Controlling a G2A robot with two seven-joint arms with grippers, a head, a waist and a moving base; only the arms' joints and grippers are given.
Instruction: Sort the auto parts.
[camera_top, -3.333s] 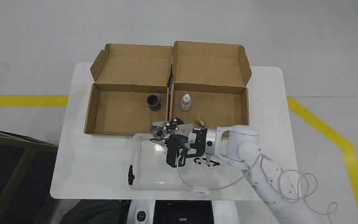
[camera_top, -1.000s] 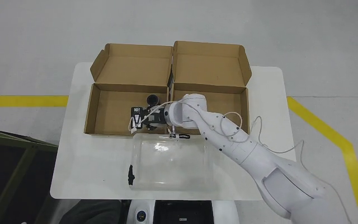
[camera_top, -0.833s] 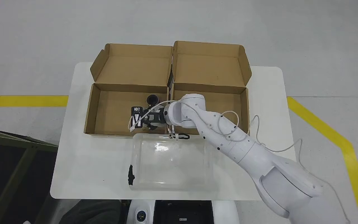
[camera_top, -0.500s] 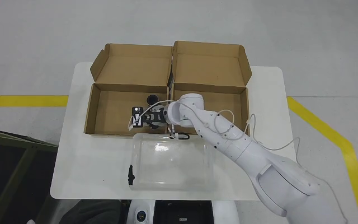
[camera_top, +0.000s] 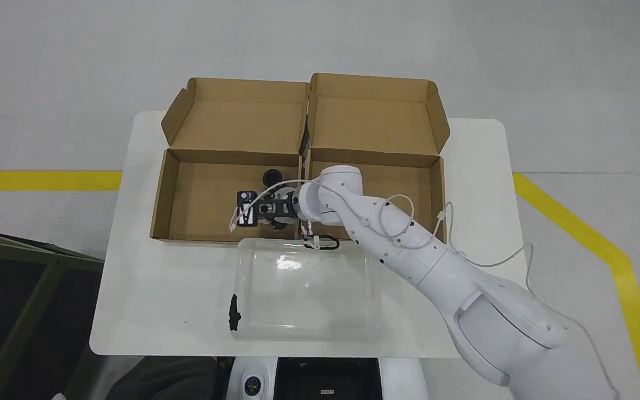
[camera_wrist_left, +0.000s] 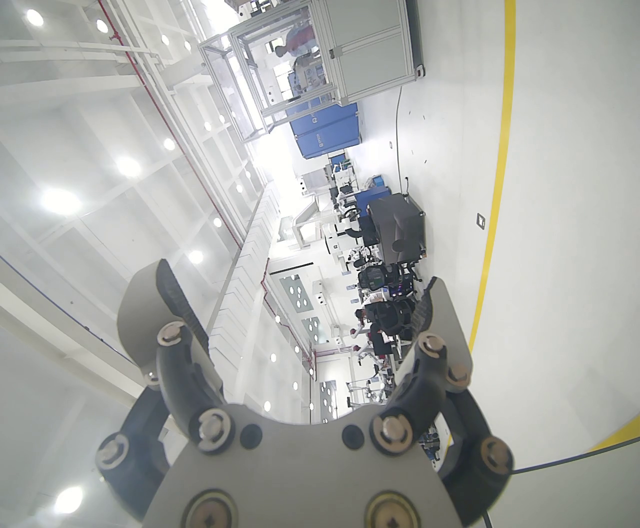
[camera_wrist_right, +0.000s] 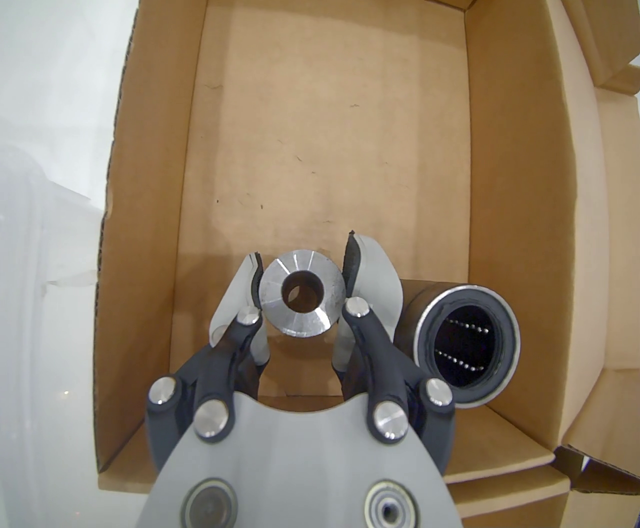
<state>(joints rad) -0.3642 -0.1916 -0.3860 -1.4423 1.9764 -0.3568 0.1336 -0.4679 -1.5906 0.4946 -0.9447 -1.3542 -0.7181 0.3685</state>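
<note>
Risk: right hand (camera_wrist_right: 305, 260), clamped on the steel bushing (camera_wrist_right: 280, 295) inside the left box (camera_wrist_right: 325, 150), sits just beside the linear bearing (camera_wrist_right: 462, 345), so spreading its fingers (camera_wrist_right: 372, 280) there could knock the bearing, and the round bushing may roll once released on bare cardboard.

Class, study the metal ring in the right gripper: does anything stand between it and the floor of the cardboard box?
Nothing visible does. The right gripper holds the metal ring over a bare stretch of the cardboard box floor. The black bearing lies beside the ring, not beneath it.
</note>
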